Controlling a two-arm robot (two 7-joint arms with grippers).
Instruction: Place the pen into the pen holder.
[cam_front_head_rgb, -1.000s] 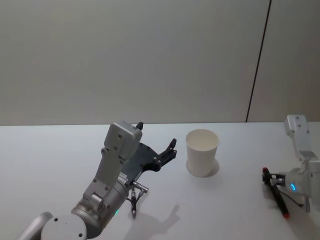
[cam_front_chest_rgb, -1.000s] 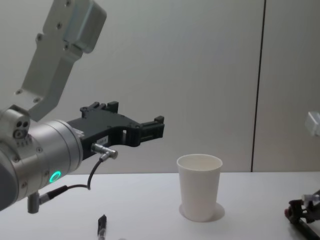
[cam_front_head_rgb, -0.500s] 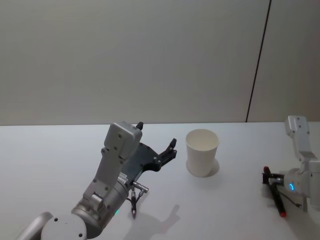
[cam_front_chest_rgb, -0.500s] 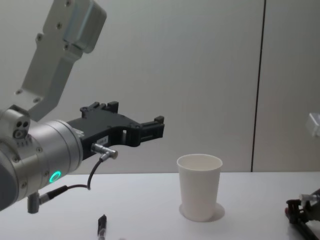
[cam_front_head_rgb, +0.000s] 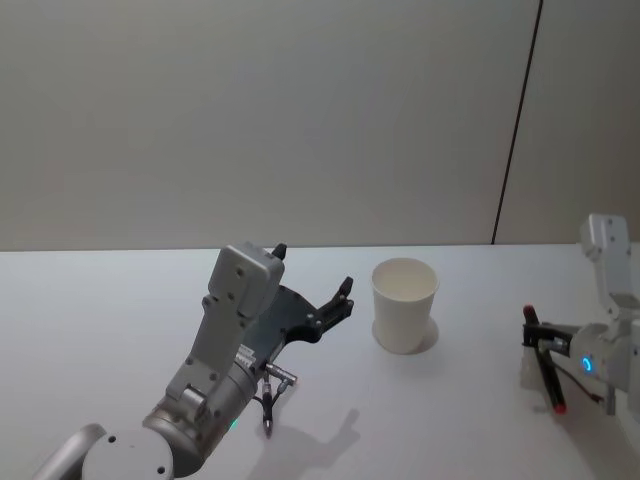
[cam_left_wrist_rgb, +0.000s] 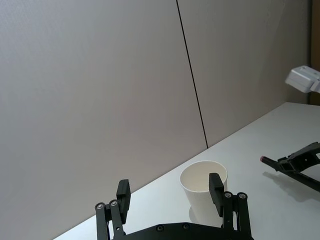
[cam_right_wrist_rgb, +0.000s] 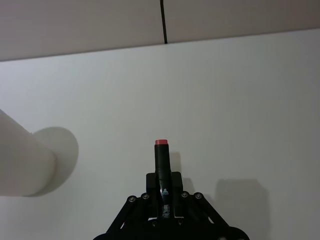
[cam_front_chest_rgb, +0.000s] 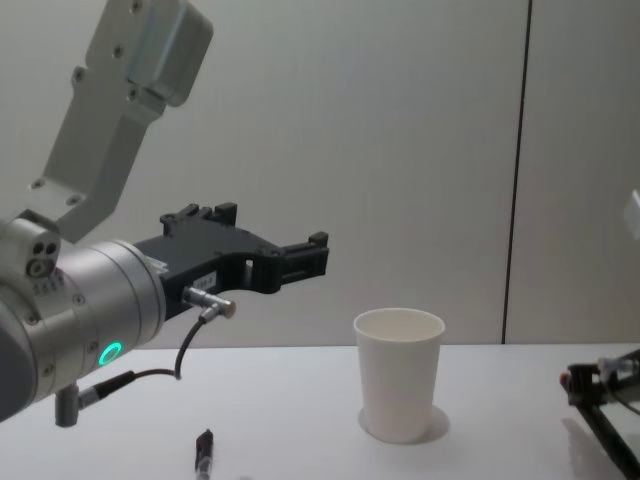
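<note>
You're facing a plain grey panelled wall (cam_front_head_rgb: 250, 120) with one dark vertical seam (cam_front_head_rgb: 515, 130), and below it a white table (cam_front_head_rgb: 100, 300). The left gripper (cam_left_wrist_rgb: 169, 190) hovers above the table, left of the white paper cup (cam_front_head_rgb: 404, 305), with its jaws spread wide. The cup stands upright. Well to its right, the right gripper (cam_right_wrist_rgb: 163, 176) pinches the black, red-ended pen (cam_right_wrist_rgb: 161, 155).

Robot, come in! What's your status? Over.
Right gripper shut on pen, right of upright pen holder. Left gripper open, raised left of it. Bare table between.
</note>
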